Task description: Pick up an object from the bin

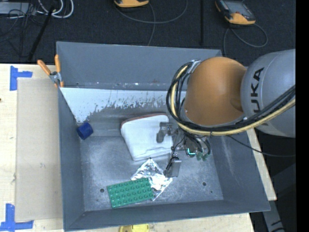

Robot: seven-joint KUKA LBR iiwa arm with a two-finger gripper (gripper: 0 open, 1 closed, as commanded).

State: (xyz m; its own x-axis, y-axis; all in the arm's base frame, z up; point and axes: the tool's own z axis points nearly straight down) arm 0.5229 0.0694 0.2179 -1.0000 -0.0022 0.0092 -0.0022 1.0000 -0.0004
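My gripper [168,149] hangs under the arm's orange cover, right of the bin's centre, and is open. One fingertip [163,131] is over the right end of a white flat pad with a reddish back edge [140,137]. The other fingertip [173,167] is just above the upper right corner of a crumpled piece of silver foil [152,174]. Nothing is between the fingers. A green studded building plate [130,192] lies against the foil's lower left side, near the bin's front wall.
A small blue cube [85,130] sits at the bin's left side, close to the back slope. The arm and its cables cover the bin's right part. Bare floor lies between the cube and the pad.
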